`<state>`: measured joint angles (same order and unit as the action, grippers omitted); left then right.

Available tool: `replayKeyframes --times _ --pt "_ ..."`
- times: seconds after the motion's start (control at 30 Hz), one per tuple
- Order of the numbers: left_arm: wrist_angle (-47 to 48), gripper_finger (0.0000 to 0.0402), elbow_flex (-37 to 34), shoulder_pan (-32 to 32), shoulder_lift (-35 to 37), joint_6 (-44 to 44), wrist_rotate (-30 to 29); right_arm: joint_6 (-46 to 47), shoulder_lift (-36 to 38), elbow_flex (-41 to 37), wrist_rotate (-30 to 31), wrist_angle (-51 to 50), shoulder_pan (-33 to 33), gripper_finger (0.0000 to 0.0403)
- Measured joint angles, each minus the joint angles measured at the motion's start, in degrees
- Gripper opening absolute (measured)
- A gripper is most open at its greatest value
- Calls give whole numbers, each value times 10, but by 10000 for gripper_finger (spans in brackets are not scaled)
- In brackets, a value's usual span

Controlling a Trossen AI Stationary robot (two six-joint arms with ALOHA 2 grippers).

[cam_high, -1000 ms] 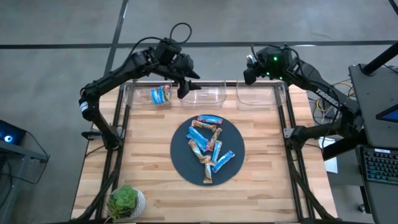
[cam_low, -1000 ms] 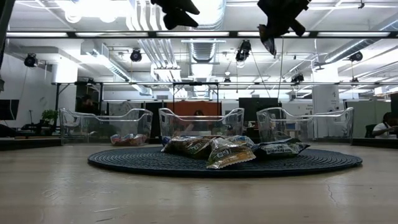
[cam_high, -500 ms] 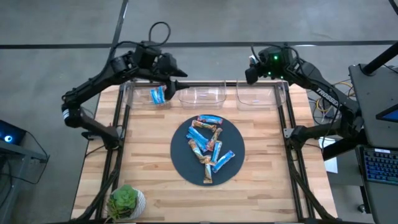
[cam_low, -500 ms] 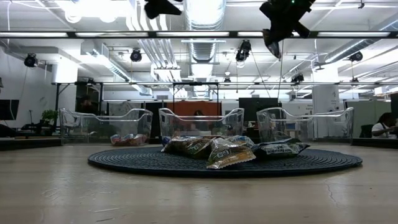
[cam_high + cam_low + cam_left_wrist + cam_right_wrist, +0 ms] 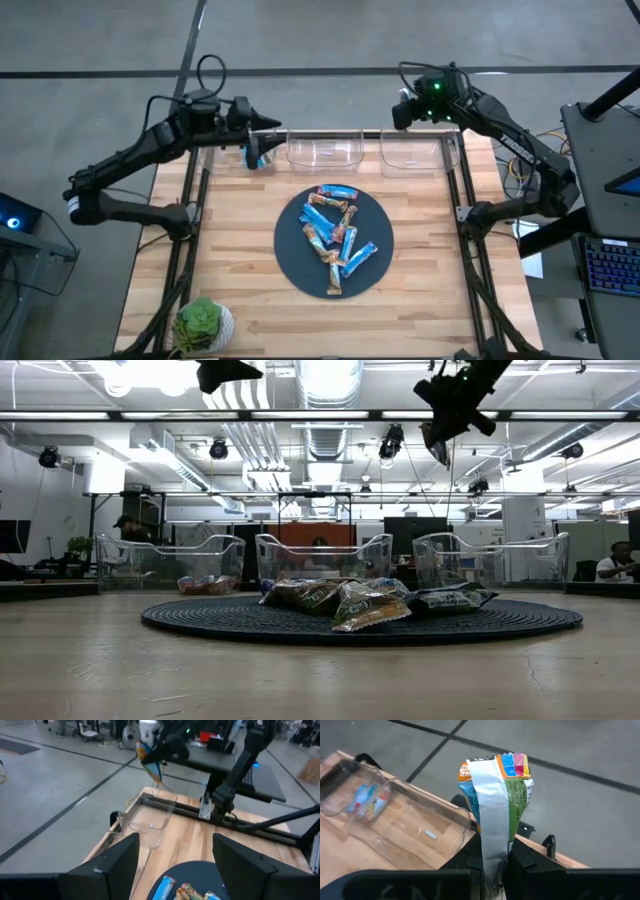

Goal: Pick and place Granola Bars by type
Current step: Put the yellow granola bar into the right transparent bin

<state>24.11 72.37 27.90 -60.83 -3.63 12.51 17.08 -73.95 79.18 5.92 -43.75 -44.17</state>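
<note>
Bar [image 5: 495,805] in right gripper [image 5: 492,865] above rightmost bin [image 5: 412,153].

Two dark jointed arms, a black cable looping above the left arm [image 5: 150,150] and a green light glowing on the right arm [image 5: 500,115].

Wrapped Granola Bars [image 5: 335,236] lie heaped, blue and tan, mid-table.
</note>
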Motion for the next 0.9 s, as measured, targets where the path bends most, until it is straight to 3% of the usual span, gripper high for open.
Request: replayKeyframes --times 0.9 --pt "2 233 -14 0 26 -1 -2 40 -149 0 -34 -85 -49 29"
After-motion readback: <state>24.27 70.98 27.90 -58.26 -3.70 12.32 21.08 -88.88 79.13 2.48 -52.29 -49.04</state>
